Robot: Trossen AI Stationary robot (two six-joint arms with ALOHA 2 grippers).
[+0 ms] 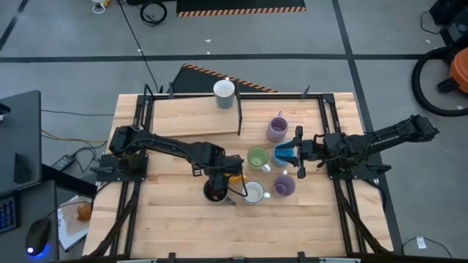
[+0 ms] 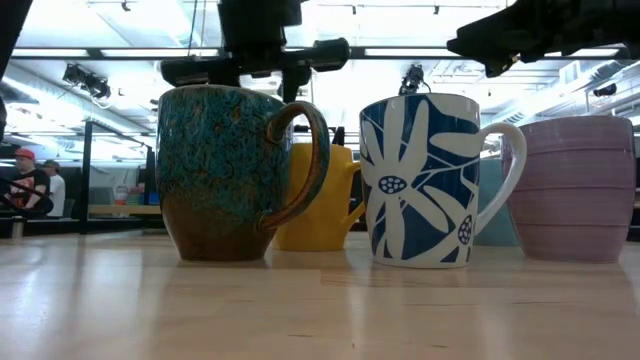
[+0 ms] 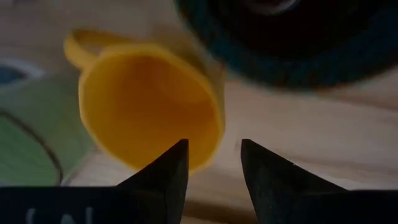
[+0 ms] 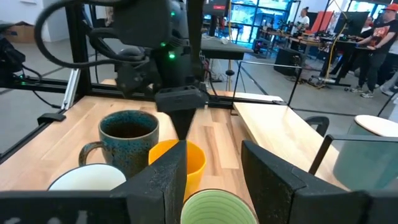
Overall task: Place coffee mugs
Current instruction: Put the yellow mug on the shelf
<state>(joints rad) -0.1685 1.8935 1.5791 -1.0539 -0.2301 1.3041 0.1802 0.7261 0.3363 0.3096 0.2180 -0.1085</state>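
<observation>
Surface: pale wood-plank table (image 1: 175, 219), workshop behind | mugs clustered mid-table: speckled glazed dark brown mug (image 2: 235, 170), smooth orange mug (image 3: 149, 106) beside | my left claw (image 3: 214, 162) above orange, parted, empty | my right claw (image 4: 214, 171) parted, empty

Eight mugs (image 1: 257, 157): one white (image 1: 224, 93) (image 1: 254, 193), one pale grey-green, two lavender (image 1: 277, 130) (image 1: 284, 185), one each orange (image 4: 180, 159), green (image 4: 217, 208), blue (image 1: 281, 155), brown (image 2: 230, 170).

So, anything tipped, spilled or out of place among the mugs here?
Nothing spilled or tipped. The only outlier is one pale grey-green mug, standing alone on the raised board, apart from the cluster around the green mug.
</observation>
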